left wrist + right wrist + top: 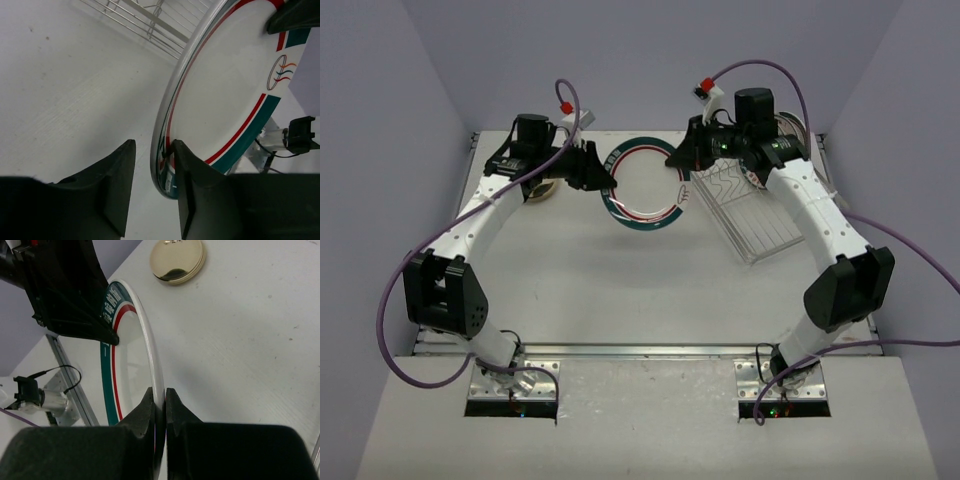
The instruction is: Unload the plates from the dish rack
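A large white plate (643,186) with a green and red rim hangs between both grippers, left of the wire dish rack (760,215). My right gripper (160,392) is shut on the plate's (129,355) rim, a finger on each side. At the opposite edge my left gripper (152,145) straddles the plate's (225,100) rim. Its right finger (182,160) touches the plate's face, while the left finger (122,165) stands off the back with a gap. Small cream plates (177,260) lie stacked on the table under the left arm (542,192).
The dish rack (145,20) lies at the back right under the right arm. A round rim (798,124) shows behind the right wrist at the rack's far end. Purple cables loop over both arms. Walls close in the back and sides.
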You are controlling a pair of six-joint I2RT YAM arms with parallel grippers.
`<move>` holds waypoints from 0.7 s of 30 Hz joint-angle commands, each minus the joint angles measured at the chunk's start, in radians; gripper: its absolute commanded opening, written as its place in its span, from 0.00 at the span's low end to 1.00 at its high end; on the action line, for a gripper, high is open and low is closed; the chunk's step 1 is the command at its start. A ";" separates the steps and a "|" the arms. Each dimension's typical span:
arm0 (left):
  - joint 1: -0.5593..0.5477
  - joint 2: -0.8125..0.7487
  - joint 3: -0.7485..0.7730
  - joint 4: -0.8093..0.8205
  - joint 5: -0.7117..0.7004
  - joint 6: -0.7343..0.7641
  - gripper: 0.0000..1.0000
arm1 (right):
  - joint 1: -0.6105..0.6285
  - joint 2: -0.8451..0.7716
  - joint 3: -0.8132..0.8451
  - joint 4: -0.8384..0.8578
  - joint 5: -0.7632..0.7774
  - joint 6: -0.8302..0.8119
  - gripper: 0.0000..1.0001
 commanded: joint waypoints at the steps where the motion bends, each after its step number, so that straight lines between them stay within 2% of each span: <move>1: -0.004 0.029 0.033 0.003 0.035 -0.010 0.16 | 0.009 0.002 0.014 0.084 -0.083 0.052 0.00; 2: -0.004 0.036 0.034 0.002 0.037 -0.018 0.04 | 0.011 0.004 0.011 0.084 -0.074 0.052 0.00; 3: -0.004 0.041 0.036 0.002 0.038 -0.024 0.00 | 0.011 0.007 0.011 0.082 -0.061 0.052 0.00; 5: 0.000 0.058 0.040 0.003 0.047 -0.030 0.00 | 0.011 0.019 0.018 0.064 -0.023 0.046 0.05; 6: 0.004 0.064 0.042 0.005 0.052 -0.032 0.00 | 0.011 0.025 0.028 0.046 0.009 0.041 0.12; 8: 0.008 0.079 0.048 0.010 0.049 -0.033 0.00 | 0.009 0.035 0.046 0.016 0.047 0.030 0.35; 10: 0.047 0.108 0.060 0.009 0.042 -0.039 0.00 | 0.007 0.035 0.047 0.002 0.109 0.016 0.65; 13: 0.132 0.164 0.060 -0.010 0.095 -0.056 0.00 | 0.004 0.013 0.027 0.001 0.181 -0.008 0.85; 16: 0.228 0.198 0.027 -0.034 0.149 -0.044 0.00 | -0.009 -0.008 0.006 0.001 0.200 -0.016 0.95; 21: 0.366 0.246 -0.004 -0.154 0.143 0.103 0.00 | -0.031 -0.017 -0.011 0.000 0.201 -0.018 0.99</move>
